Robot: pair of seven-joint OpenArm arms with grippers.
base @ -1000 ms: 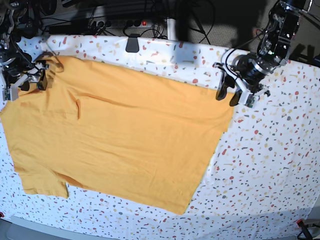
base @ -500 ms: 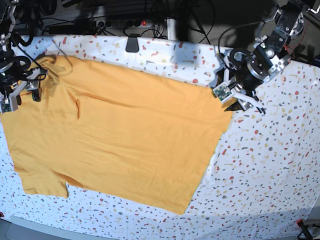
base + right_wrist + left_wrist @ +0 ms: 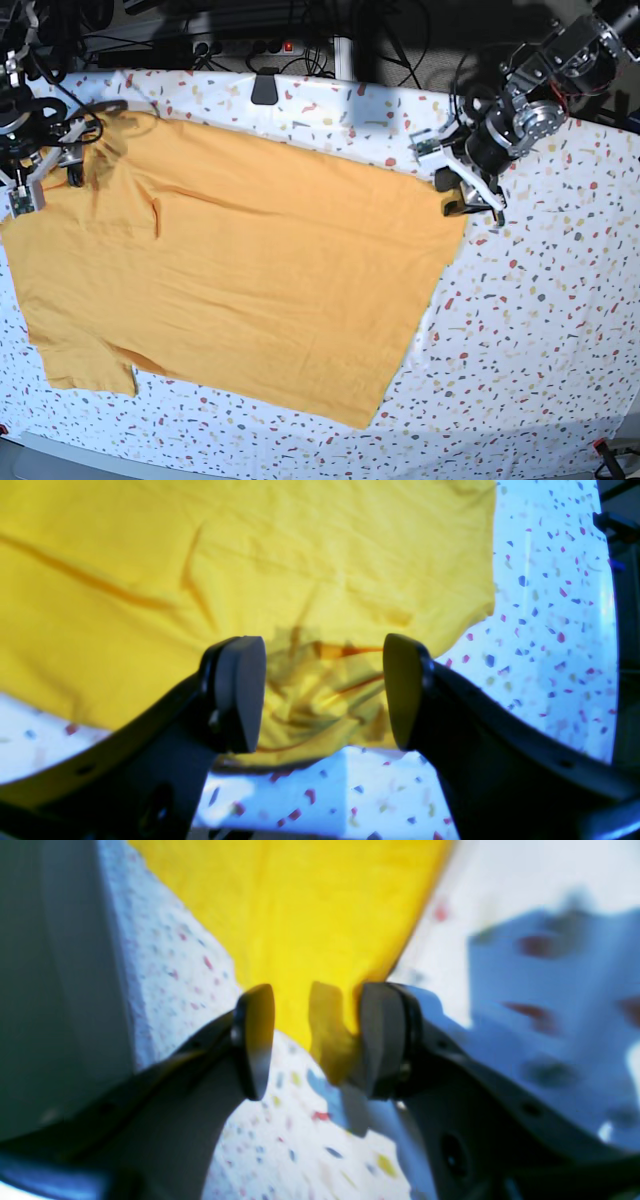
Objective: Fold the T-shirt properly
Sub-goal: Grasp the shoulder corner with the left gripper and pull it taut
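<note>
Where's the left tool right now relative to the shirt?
In the base view the left tool is on the right, at the T-shirt's far right corner. Its wrist view shows open jaws straddling that corner tip.

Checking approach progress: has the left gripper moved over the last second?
Yes. The left gripper has swung in toward the T-shirt corner, now over its edge.

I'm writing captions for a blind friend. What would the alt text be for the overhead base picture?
A large mustard T-shirt lies spread flat on a white speckled tablecloth. Two robot arms reach in at its far corners: the right gripper at the upper left, the left gripper at the upper right, both with jaws open.
</note>
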